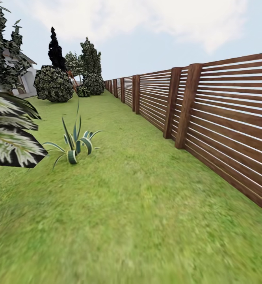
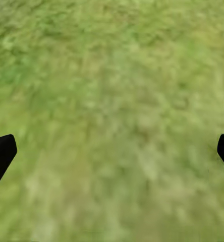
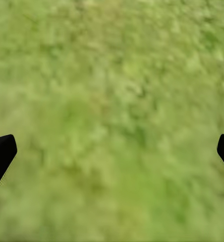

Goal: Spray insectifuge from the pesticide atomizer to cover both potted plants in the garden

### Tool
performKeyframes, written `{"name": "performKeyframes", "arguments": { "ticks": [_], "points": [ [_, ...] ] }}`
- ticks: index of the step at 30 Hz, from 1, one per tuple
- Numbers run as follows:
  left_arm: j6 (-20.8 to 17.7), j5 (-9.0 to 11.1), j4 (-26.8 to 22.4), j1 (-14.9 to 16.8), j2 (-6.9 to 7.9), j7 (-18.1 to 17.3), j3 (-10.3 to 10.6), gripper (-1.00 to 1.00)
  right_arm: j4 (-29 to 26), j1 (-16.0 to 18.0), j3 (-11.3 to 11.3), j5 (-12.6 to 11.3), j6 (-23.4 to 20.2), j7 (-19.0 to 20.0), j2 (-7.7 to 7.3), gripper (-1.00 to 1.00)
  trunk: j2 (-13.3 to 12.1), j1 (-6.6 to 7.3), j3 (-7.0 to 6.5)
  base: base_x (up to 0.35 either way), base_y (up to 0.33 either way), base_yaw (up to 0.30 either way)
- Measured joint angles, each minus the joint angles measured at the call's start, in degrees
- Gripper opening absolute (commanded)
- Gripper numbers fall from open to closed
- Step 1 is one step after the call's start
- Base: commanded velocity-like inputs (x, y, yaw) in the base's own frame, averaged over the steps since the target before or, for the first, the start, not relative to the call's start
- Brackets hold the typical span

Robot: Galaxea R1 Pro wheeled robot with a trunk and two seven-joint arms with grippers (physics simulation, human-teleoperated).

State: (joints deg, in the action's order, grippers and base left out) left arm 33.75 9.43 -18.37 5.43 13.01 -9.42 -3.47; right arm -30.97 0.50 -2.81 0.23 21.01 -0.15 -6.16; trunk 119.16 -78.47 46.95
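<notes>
While both point down at lawn, left gripper and right gripper gape empty.

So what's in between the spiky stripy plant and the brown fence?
Just bare green lawn, seen in the head view, between the spiky plant and the slatted fence.

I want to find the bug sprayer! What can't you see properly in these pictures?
- Head view: big striped leaves are cut off by the left edge.
- Head view: the white house is mostly hidden behind trees.
- Left wrist view: the lawn is blurred; the fingertips are cut off at the edges.
</notes>
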Motion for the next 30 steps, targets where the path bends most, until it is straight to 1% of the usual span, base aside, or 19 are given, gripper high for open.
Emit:
{"name": "performKeyframes", "arguments": {
  "ticks": [1,2,3,5,7,10,12,13,16,21,24,30],
  "points": [
    [-0.03,-0.09,-0.16,0.14,-0.73,0.12,0.08,1.0,0.0,0.0,-0.01,0.0,0.0,0.0,0.0,1.0,0.0,0.0,0.0,0.331,0.0,0.0],
    [-0.03,-0.11,-0.24,0.2,-1.14,0.17,0.08,1.0,0.0,0.0,-0.02,0.0,0.0,-0.01,0.0,1.0,0.0,0.0,0.0,0.333,0.0,0.0],
    [-0.06,-0.32,-0.37,0.38,-2.14,0.25,0.18,1.0,0.0,0.0,-0.03,0.0,0.0,-0.01,0.0,1.0,0.0,0.0,0.0,0.334,0.0,0.0],
    [-0.2,-0.3,-0.61,0.69,-3.19,0.34,0.22,1.0,0.0,0.0,-0.03,0.0,0.0,-0.01,0.0,1.0,0.0,0.0,0.0,0.335,0.0,0.0],
    [-0.33,-0.23,-0.71,1.11,-3.5,0.39,0.19,1.0,0.0,0.0,-0.04,0.0,0.0,-0.01,0.0,1.0,0.0,0.0,0.0,0.335,0.0,0.0],
    [-0.49,-0.24,-0.27,3.19,-3.96,0.35,0.17,1.0,0.0,0.0,-0.04,0.0,0.0,-0.01,0.0,1.0,0.0,0.0,0.0,0.335,0.0,0.0],
    [-0.45,-0.49,-0.1,3.61,-4.24,0.31,0.17,1.0,0.0,0.0,-0.04,0.0,0.0,-0.01,0.0,1.0,0.0,0.0,0.0,0.335,0.0,0.0],
    [-0.42,-0.86,0.07,3.75,-4.61,0.29,0.24,1.0,0.0,0.0,-0.04,0.0,0.0,-0.01,0.0,1.0,0.0,0.0,0.0,0.335,0.0,0.0],
    [-0.42,-1.19,0.29,3.59,-4.91,0.29,0.27,1.0,0.0,0.0,-0.04,0.0,0.0,-0.01,0.0,1.0,0.0,0.0,0.0,0.335,-0.002,0.0],
    [-0.4,-1.14,1.23,3.34,-4.65,0.34,0.33,1.0,-0.01,0.0,-0.05,-0.02,0.0,-0.01,0.0,1.0,0.0,0.0,0.0,0.321,-0.098,0.046],
    [-0.23,-1.17,2.47,3.32,-4.61,0.35,0.36,1.0,-0.01,0.01,-0.05,-0.06,0.03,-0.03,0.0,1.0,0.0,0.0,0.0,0.291,-0.186,0.201],
    [-0.18,-1.29,2.8,3.31,-4.88,0.35,0.57,1.0,0.0,0.01,-0.05,-0.08,0.08,-0.05,0.0,1.0,0.0,0.0,0.0,0.287,-0.197,0.262]
  ]
}}
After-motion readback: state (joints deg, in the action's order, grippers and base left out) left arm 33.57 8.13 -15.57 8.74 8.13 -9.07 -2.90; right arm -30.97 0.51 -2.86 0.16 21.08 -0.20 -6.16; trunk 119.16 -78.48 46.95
